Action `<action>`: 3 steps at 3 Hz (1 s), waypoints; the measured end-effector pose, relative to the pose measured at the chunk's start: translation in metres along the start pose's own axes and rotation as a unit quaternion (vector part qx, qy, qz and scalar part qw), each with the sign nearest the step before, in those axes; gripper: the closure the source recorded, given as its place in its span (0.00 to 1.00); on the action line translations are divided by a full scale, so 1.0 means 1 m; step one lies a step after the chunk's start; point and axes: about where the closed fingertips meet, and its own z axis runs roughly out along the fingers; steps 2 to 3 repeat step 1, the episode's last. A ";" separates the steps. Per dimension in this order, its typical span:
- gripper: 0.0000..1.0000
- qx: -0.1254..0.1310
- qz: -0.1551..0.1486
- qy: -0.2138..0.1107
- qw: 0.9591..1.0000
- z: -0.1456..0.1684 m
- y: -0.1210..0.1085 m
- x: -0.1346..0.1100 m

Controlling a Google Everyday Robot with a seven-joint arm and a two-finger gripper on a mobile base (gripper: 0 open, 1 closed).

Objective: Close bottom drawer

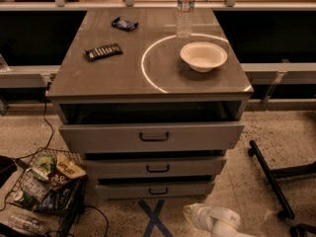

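my pincer (193, 214) is low at the bottom edge of the view, down near the speckled floor (276, 132), just right of the blue tape cross (154, 217) and in front of the table (89, 78) – whether it is released or clenched i cannot tell. it holds nothing that i can see, and it sits apart from the drawer fronts, a little right of the handles

the bottom drawer (123, 189) is the lowest of three grey fronts under the table top, with a small dark bar handle (158, 190) at its middle. a dark gap shows above its front; how far it stands out i cannot tell. above it sits the middle drawer (197, 166), and over that the top drawer (98, 136), the tallest and widest, with an open dark space between it and the table top

on the table stand a white bowl (203, 56) and a water bottle (185, 11) toward the right, inside a white ring (143, 65) – two dark snack bars (103, 51) lie to the left. a wire basket (44, 189) of packets sits on the floor at the left, and a black chair leg (269, 174) lies at the right
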 end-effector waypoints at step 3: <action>1.00 0.000 0.001 0.001 1.000 0.000 0.000 0.001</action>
